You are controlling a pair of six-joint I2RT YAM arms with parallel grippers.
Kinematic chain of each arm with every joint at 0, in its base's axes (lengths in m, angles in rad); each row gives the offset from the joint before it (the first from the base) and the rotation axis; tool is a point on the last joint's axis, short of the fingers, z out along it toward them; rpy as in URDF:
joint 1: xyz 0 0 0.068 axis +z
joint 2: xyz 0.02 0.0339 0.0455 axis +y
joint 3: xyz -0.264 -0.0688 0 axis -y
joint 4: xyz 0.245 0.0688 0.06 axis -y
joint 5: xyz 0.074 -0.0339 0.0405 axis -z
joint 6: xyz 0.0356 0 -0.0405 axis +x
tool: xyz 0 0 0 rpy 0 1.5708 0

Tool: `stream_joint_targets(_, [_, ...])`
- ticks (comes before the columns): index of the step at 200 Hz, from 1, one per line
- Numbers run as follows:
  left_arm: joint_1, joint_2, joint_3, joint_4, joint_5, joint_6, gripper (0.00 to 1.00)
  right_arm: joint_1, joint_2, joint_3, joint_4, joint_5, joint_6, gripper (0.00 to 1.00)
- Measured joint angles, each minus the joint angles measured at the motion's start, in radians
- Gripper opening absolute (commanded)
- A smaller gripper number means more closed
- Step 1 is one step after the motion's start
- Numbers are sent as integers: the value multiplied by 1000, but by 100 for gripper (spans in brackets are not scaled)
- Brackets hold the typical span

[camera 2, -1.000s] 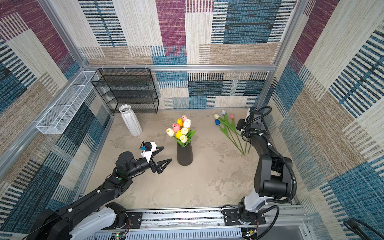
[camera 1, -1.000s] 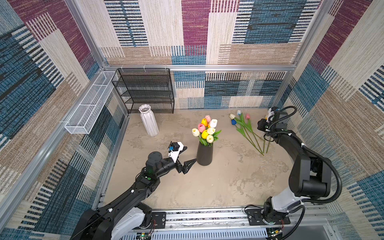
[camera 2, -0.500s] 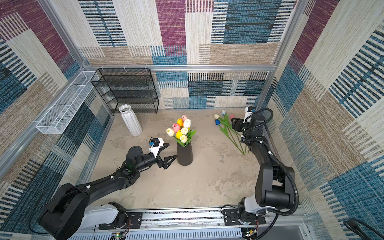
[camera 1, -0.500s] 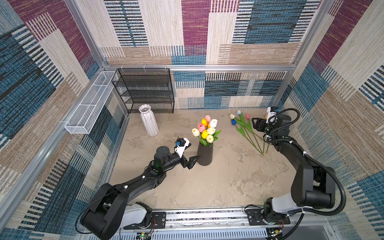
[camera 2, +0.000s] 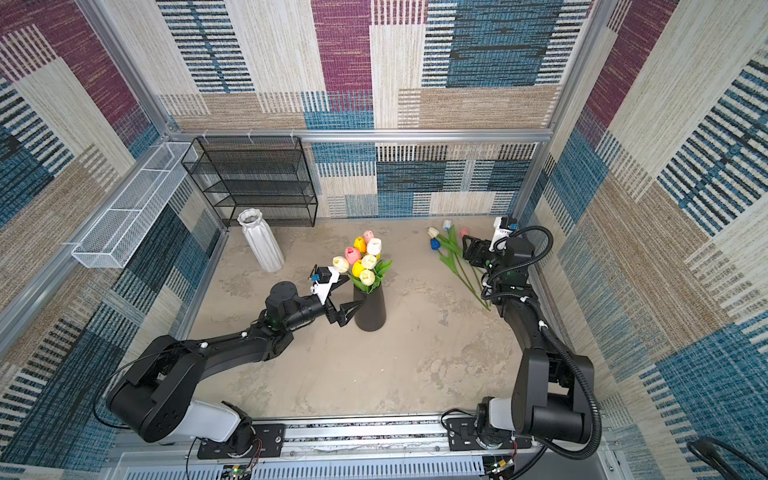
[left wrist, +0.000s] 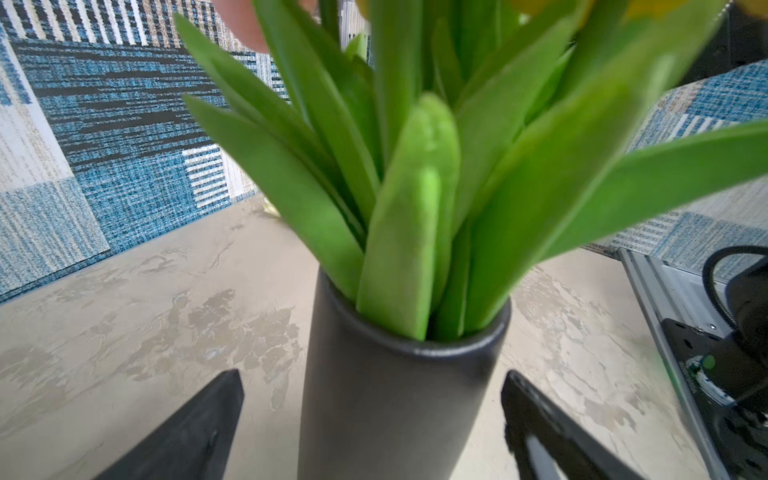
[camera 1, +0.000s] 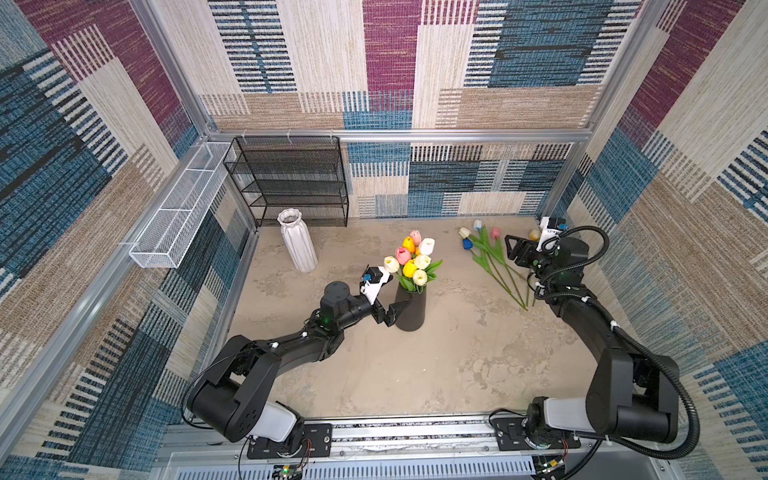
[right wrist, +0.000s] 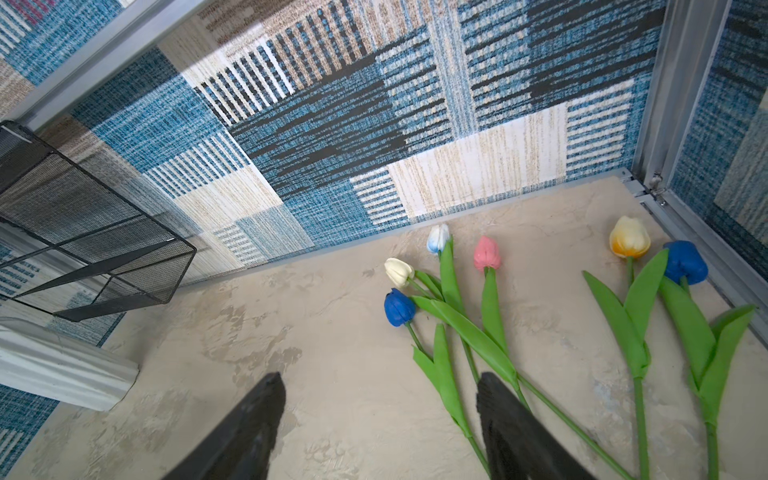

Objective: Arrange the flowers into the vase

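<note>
Beige mottled tabletop (camera 1: 415, 374), boxed in by patchwork woven wall panels on a metal frame. White wire basket (camera 1: 174, 224) hangs on the left wall. Black mesh rack (camera 1: 291, 178) stands in the back left corner, with an empty white ribbed vase (camera 1: 297, 241) just in front of it.

Left gripper (camera 1: 395, 296) is spread wide, one jaw on each side of the dark vase (camera 1: 411, 311) near the tabletop's middle, with gaps visible in the left wrist view and nothing grasped. Flowers in vase (camera 1: 413, 259) stand upright, heads up.

Loose flowers (right wrist: 486, 299) lie flat near the back right corner, six of them. Heads point to the back wall and stems run toward the front, the left ones slanting right.

Right gripper (right wrist: 380, 380) hovers over the stems, jaws apart, holding nothing.
</note>
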Motion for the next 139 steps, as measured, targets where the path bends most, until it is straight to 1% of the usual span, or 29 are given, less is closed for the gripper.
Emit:
stream_joint_targets(23, [-11,-8,-6,0,9,12,100,0,106,135,-103,25,-56,62])
stream_joint_targets(48, [-22,0,-13,4,11,22,100,0,191,220,-199,23,-99,62])
stream_joint_targets(66, [-28,24,-13,17,10,22,100,0,222,243,-234,5,-106,64])
stream_joint_targets(99, [-34,57,6,50,10,21,100,0,243,253,-238,-40,-105,66])
stream_joint_targets(139, [-35,103,40,77,14,21,100,0,234,210,-223,-72,-90,67])
